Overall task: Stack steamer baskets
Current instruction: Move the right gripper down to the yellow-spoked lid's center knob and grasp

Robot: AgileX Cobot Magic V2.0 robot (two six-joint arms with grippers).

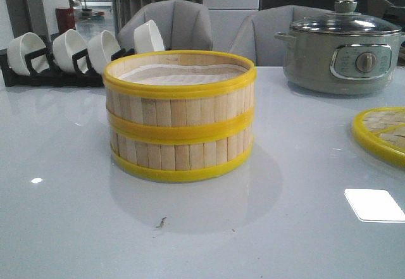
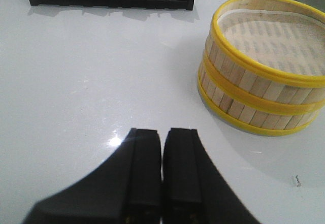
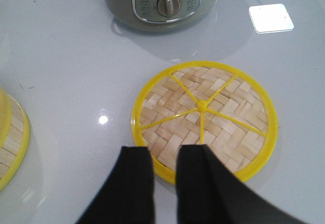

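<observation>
The two steamer baskets stand stacked in the middle of the table, the upper basket [image 1: 180,95] squarely on the lower basket [image 1: 180,151], with the white liner showing inside the top one. The stack also shows in the left wrist view [image 2: 254,82], and its edge shows in the right wrist view [image 3: 12,142]. My left gripper [image 2: 162,132] is shut and empty above bare table, apart from the stack. My right gripper [image 3: 165,150] is open by a narrow gap and empty, high above the table, clear of the flat woven lid [image 3: 223,117]. Neither gripper shows in the front view.
The woven lid [image 1: 383,133] lies flat at the right edge of the table. A grey-green electric pot [image 1: 342,48] with a glass lid stands at the back right. A black rack of white bowls [image 1: 63,54] stands at the back left. Grey chairs stand behind the table.
</observation>
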